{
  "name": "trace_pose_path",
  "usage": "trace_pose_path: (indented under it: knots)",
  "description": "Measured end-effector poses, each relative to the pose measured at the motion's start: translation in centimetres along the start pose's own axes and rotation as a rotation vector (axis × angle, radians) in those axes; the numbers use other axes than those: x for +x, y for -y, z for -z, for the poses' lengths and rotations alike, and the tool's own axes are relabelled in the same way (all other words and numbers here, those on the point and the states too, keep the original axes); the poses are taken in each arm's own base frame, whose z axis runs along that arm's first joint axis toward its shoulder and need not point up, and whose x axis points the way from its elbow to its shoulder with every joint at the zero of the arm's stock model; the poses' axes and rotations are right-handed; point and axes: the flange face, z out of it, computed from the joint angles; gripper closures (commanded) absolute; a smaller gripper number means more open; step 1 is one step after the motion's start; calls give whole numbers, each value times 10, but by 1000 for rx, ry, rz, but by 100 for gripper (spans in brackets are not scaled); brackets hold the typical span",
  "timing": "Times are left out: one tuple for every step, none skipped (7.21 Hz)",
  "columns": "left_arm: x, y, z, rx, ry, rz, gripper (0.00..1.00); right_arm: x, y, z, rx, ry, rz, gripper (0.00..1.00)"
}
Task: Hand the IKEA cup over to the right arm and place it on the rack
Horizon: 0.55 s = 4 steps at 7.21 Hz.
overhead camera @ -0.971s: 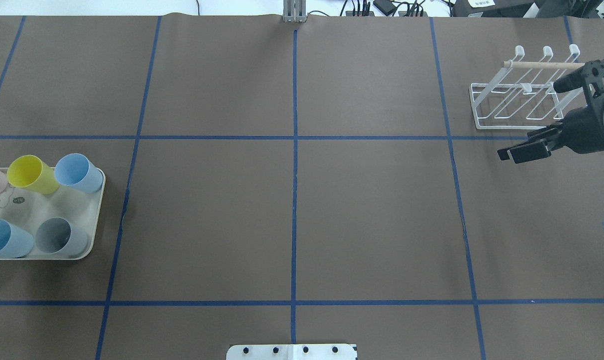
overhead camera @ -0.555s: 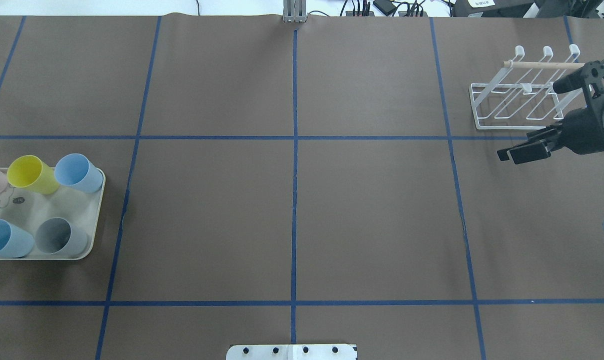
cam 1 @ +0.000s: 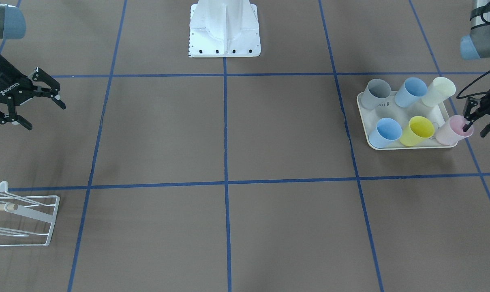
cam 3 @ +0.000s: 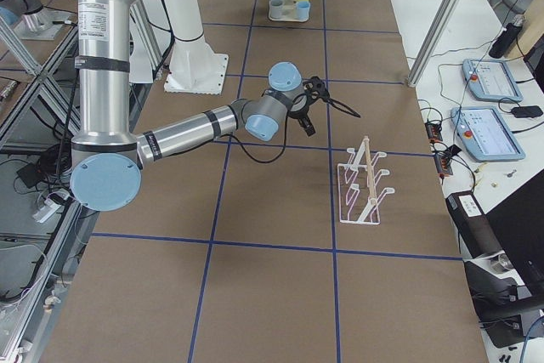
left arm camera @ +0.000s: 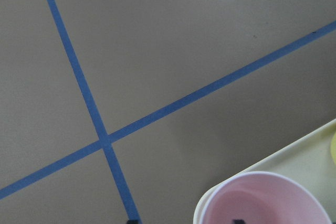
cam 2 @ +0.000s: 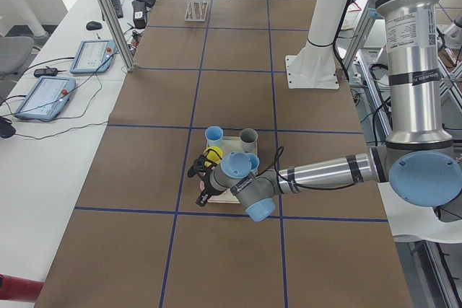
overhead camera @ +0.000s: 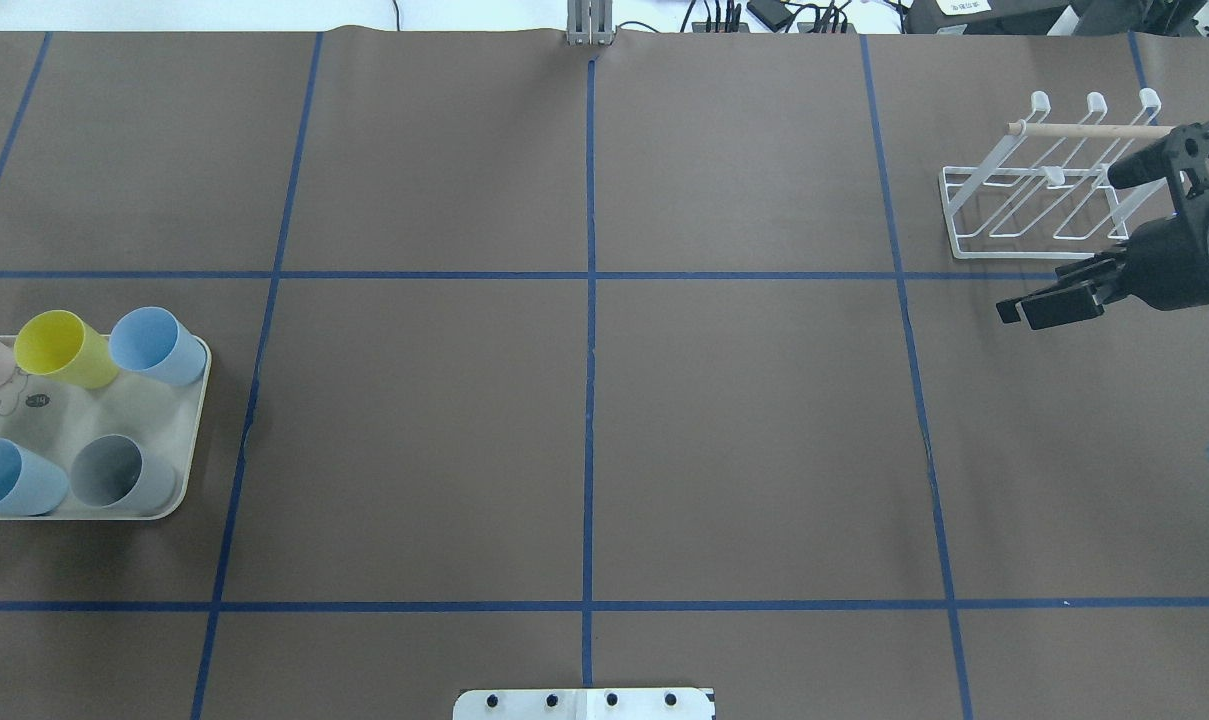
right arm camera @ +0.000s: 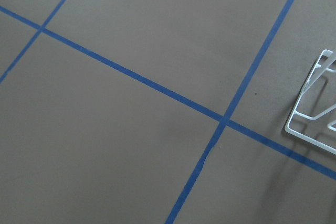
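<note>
The pale pink plastic cup [cam 1: 450,130] stands upright in the outer corner of the cream rectangular tray [cam 1: 411,147], in the row farther from the robot's base, just beside a yellow cup [cam 1: 419,130]. A light blue cup [cam 1: 384,132] ends that row. Behind them stand a grey cup [cam 1: 376,93], a second light blue cup [cam 1: 411,91] and a pale cream cup [cam 1: 441,91]. The left gripper [cam 1: 475,129] hangs at the pink cup with its fingers apart and astride the cup's wall, one tip inside the mouth and the other outside; they do not pinch it.

Well apart, at the other end of the brown paper-covered tabletop [overhead camera: 764,420], the right gripper [cam 1: 44,117] hovers with its fingers spread wide and holding nothing. It is near the white wire rack with a wooden dowel [overhead camera: 1084,129], on the robot's side of it.
</note>
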Motion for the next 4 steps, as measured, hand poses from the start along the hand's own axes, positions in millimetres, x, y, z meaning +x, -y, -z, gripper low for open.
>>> trace_pose_path:
  knots:
    - [2,0,-1,0,-6,-6,100,0,0,0,0,1,0,1]
    - [3,1,-1,3,-8,-11,100,0,0,0,1,1,1,1]
    - [4,4,-1,7,-11,-16,100,-1,1,0,3,1,3,0]
    - [6,8,-1,11,-19,-21,100,-3,4,0,8,4,8,0]
